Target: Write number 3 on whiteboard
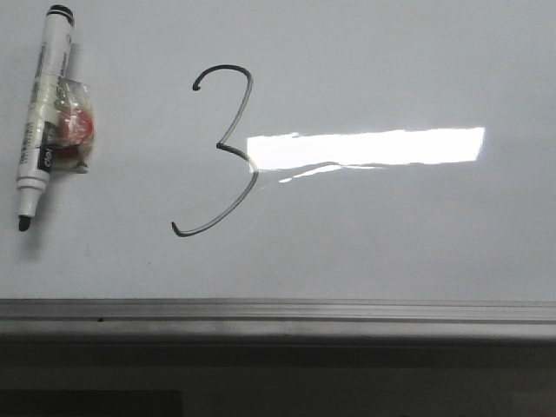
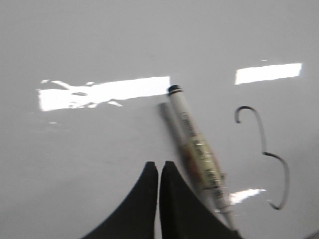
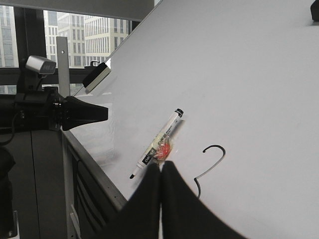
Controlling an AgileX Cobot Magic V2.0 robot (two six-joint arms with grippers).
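Note:
The number 3 [image 1: 221,144] is drawn in thin dark line on the whiteboard [image 1: 391,234], left of centre. A white marker [image 1: 43,113] wrapped in tape, with a red piece on its side, lies flat on the board left of the digit, its dark tip toward the near rail. No gripper shows in the front view. In the left wrist view my left gripper [image 2: 158,165] is shut and empty, just beside the marker [image 2: 197,149], with the 3 [image 2: 264,152] beyond it. My right gripper [image 3: 160,165] is shut and empty above the marker [image 3: 157,144] and hides the lower part of the 3 [image 3: 210,165].
A grey metal rail [image 1: 278,311] runs along the board's near edge. A bright rectangular light reflection [image 1: 365,148] lies right of the digit. In the right wrist view the left arm [image 3: 60,114] hangs beyond the board's edge, and an eraser [image 3: 97,77] sits at the far corner.

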